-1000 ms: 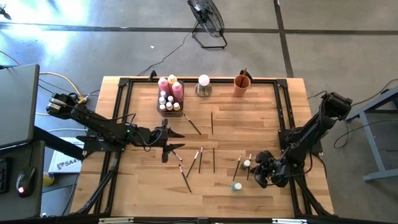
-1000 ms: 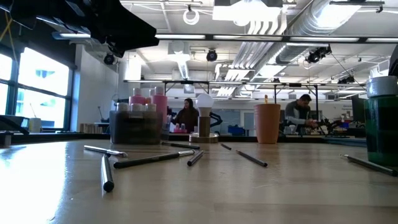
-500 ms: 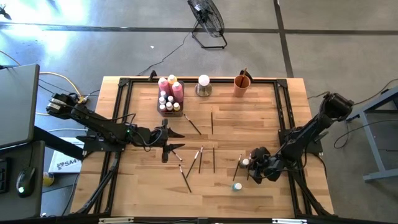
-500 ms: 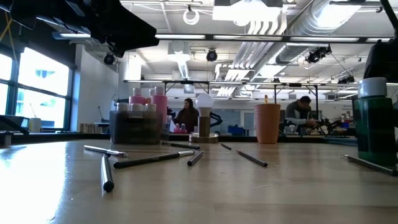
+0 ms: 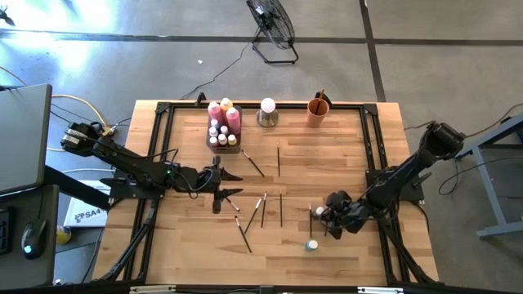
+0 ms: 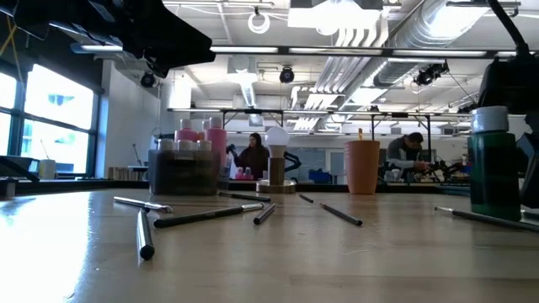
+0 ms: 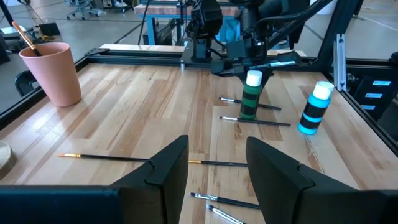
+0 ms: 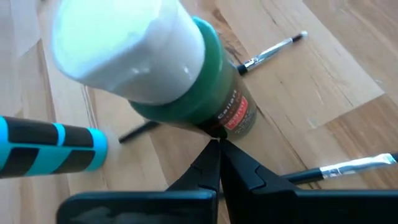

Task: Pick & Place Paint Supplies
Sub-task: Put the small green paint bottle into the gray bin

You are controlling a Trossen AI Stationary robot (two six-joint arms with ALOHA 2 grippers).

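The green paint bottle (image 8: 186,93) stands upright just beyond the right gripper (image 8: 217,163), at its twelve o'clock; the pincer's fingers are pressed together, holding nothing.

Bright, even light falls from ceiling lamps (image 6: 257,20) seen in the low view, with daylight through a window (image 6: 46,126) at its edge. Glare whitens the floor (image 5: 106,57) beyond the table (image 5: 327,163), where shadows are faint. In the right wrist view a close white bottle cap (image 8: 118,46) is blown out and blurred.
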